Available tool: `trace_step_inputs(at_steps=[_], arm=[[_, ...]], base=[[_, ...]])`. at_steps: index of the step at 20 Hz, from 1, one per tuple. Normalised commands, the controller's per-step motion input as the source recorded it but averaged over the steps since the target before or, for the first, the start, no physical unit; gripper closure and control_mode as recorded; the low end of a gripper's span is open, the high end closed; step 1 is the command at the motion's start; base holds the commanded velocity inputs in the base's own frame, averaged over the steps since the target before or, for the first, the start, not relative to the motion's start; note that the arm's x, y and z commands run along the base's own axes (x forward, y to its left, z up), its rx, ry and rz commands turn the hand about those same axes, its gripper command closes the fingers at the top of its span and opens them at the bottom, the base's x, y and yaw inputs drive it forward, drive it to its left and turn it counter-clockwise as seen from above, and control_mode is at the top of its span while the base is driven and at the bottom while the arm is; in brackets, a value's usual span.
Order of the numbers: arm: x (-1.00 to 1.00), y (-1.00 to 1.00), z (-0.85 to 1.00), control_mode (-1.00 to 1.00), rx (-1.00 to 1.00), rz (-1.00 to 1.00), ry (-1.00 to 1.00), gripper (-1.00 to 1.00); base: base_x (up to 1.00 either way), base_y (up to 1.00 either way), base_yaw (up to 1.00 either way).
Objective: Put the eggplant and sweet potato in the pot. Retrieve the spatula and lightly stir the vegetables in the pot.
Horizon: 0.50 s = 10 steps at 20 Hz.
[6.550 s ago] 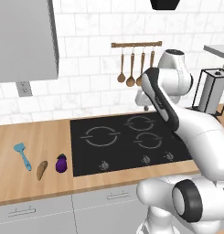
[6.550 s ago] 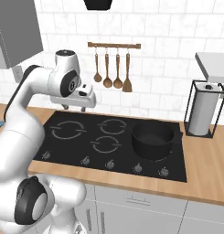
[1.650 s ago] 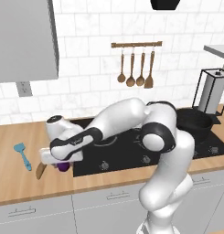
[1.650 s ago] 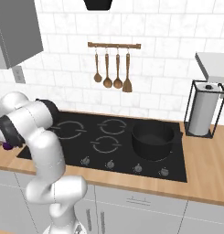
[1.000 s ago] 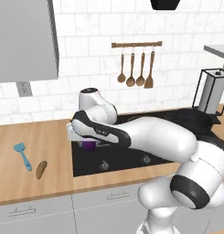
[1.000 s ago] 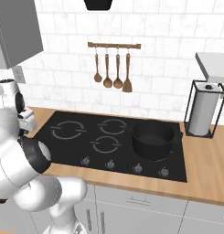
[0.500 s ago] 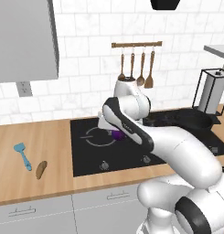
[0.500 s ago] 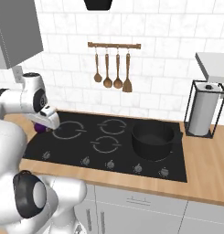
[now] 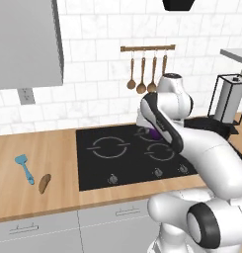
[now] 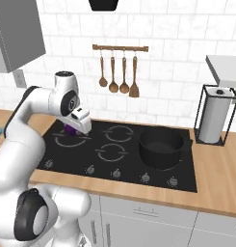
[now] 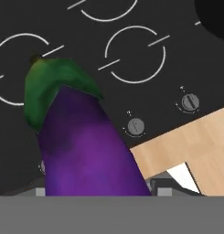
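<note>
My gripper (image 10: 73,128) is shut on the glossy purple eggplant (image 10: 70,130) and holds it above the left burners of the cooktop (image 10: 117,154). The hand view looks along the eggplant (image 11: 81,155), green stem cap pointing away, over the burners. The black pot (image 10: 161,147) sits on the right burner, well to the right of the gripper, with nothing visible inside. In the left base view the eggplant (image 9: 154,132) hangs under the hand, and the pot (image 9: 216,126) is partly hidden behind the arm. The sweet potato (image 9: 44,183) and light-blue spatula (image 9: 23,167) lie on the wooden counter at far left.
Wooden spoons and a spatula hang on a wall rail (image 10: 120,67) behind the cooktop. A paper towel holder (image 10: 215,120) stands on the counter right of the pot. Control knobs (image 11: 135,126) line the cooktop's front edge.
The arm picked the eggplant off the left counter and swung it rightward over the cooktop. The sweet potato and spatula have stayed in place.
</note>
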Motion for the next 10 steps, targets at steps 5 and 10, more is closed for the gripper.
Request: trace_step_inputs(at_steps=[5, 10], arm=[[0.35, -1.0, 0.14, -1.0, 0.0, -0.13, 0.01, 1.0], [0.32, -1.0, 0.02, -1.0, 0.0, -0.12, 0.01, 1.0]], base=[[0.0, 0.0, 0.0], [0.0, 0.0, 0.0]])
